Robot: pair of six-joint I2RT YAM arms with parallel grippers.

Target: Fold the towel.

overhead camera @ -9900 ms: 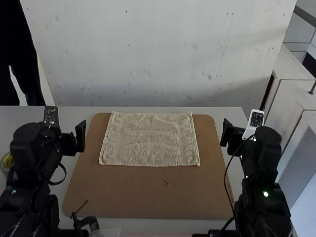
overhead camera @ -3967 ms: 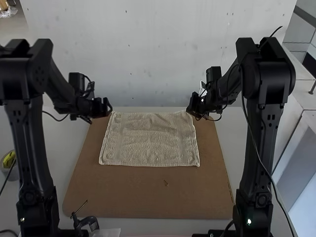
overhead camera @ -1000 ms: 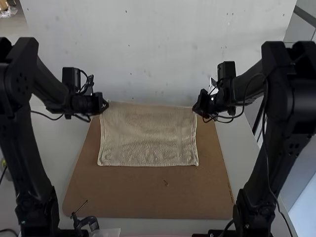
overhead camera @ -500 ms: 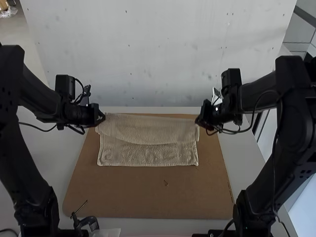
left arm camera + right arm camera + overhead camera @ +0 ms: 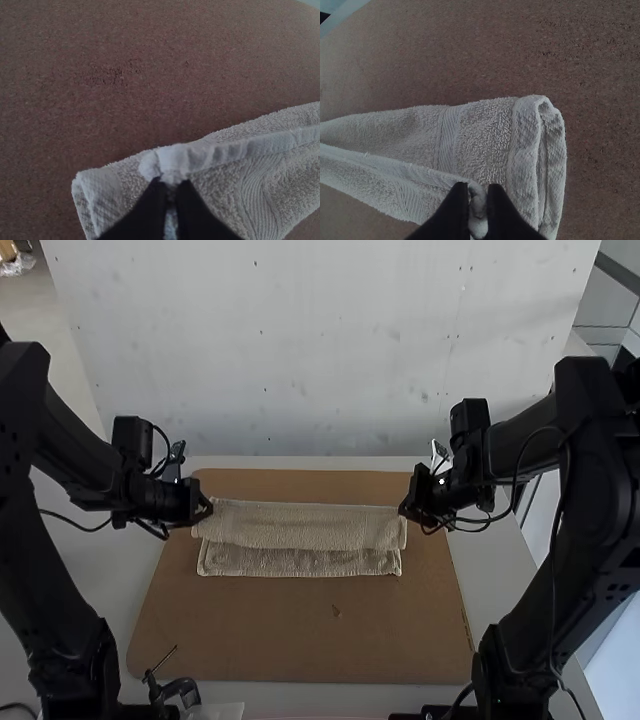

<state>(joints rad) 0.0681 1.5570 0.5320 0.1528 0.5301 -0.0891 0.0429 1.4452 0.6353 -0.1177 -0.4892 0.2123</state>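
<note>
Towel (image 5: 300, 530) on the board (image 5: 300, 640), long axis left to right between my left gripper (image 5: 170, 187) and right gripper (image 5: 478, 192); both closed tight on the folded-over edge's corners; loose edge lies nearer, so nearward we go!

- towel (image 5: 300, 525): cream-beige, ribbed tone-on-tone bands (image 5: 448, 137)
- board (image 5: 300, 635): brown, dark flecks
- table (image 5: 490, 540): pale grey
- left arm (image 5: 50, 570), right arm (image 5: 600, 500): black
- cable (image 5: 556, 570): black

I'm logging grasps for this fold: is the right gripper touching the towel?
Touching: the right wrist view shows the right gripper with the towel pinched between its fingers.
</note>
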